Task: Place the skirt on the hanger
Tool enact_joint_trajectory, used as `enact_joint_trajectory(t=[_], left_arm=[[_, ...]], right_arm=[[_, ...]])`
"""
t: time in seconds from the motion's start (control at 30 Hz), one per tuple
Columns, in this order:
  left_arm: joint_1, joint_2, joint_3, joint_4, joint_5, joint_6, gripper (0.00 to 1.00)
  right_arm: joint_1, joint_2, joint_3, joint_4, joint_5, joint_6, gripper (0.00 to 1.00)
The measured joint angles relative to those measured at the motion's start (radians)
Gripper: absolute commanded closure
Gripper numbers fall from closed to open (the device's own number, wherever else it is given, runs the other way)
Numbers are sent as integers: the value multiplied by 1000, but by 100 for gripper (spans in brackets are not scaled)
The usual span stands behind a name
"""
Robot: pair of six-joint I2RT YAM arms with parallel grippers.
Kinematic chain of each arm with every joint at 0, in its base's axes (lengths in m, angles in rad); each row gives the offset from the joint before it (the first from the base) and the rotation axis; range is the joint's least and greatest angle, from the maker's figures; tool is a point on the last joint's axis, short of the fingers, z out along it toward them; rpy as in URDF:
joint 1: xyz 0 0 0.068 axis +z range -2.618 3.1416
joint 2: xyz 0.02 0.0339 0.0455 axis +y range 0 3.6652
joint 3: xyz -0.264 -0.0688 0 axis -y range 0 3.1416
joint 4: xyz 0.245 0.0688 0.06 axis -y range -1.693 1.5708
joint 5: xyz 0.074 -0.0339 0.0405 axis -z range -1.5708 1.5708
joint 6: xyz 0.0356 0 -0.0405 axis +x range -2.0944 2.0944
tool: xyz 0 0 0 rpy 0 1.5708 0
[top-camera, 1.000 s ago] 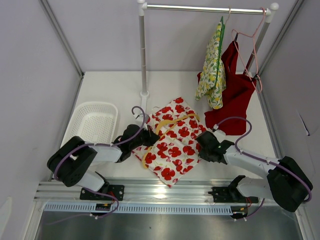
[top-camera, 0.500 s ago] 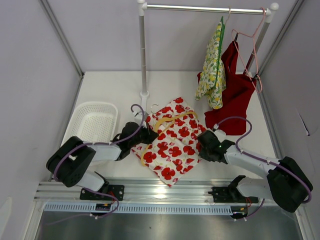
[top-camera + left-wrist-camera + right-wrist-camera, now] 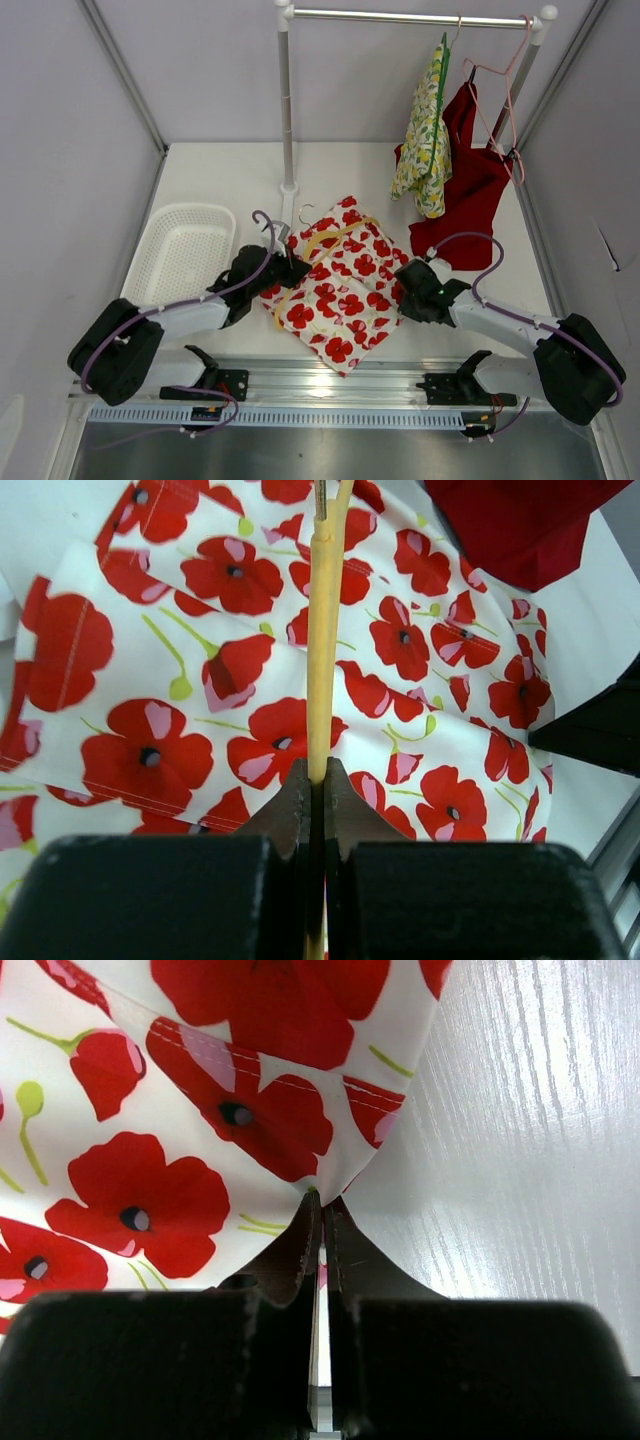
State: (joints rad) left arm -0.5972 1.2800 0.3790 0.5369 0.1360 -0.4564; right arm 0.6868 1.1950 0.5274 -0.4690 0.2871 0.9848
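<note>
White tabletop (image 3: 230,170) under a clothes rail (image 3: 410,17): skirt and hanger are each gripped but not yet joined.
Two garments hang at the rail's right end, a lemon-print one (image 3: 428,140) and a red one (image 3: 470,190), which suggests where the skirt is meant to end up. The poppy-print skirt (image 3: 345,300) lies flat on the tabletop between the two arms, with the yellow hanger (image 3: 323,630) held over its upper part. The white basket (image 3: 190,207) at the left shows nothing inside it. The left tool (image 3: 315,770) is clamped shut on the hanger's thin bar, probably to steer it toward the waistband. The right tool (image 3: 320,1205) is pinched shut on the skirt's right edge, likely to keep the cloth from sliding along with the hanger.
</note>
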Motion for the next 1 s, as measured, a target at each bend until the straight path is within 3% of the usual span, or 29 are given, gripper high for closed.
enact_joint_trajectory(t=[0.2,0.23,0.33,0.37,0.53,0.7,0.87,1.0], left_arm=[[-11,-143,2,-124,-37,34,100],[-15,-157,3,-139,-42,39,100],[-26,-197,8,-177,-70,49,100],[-30,-200,12,-185,-81,50,100],[-50,-183,28,-204,-109,57,100],[-64,-185,29,-204,-118,58,100],[-74,-198,45,-229,-122,58,100],[-83,-233,71,-266,-122,66,100]], right_arm=[[-4,-1,2,3,-14,-23,79],[-3,-3,4,3,-19,-31,65],[14,-15,18,-1,-28,-49,36],[25,-19,29,-6,-27,-57,33],[88,-65,105,-25,-21,-82,31],[132,-130,145,-16,-27,-120,38],[265,-89,235,-31,1,-147,42],[279,-75,278,-36,26,-159,38]])
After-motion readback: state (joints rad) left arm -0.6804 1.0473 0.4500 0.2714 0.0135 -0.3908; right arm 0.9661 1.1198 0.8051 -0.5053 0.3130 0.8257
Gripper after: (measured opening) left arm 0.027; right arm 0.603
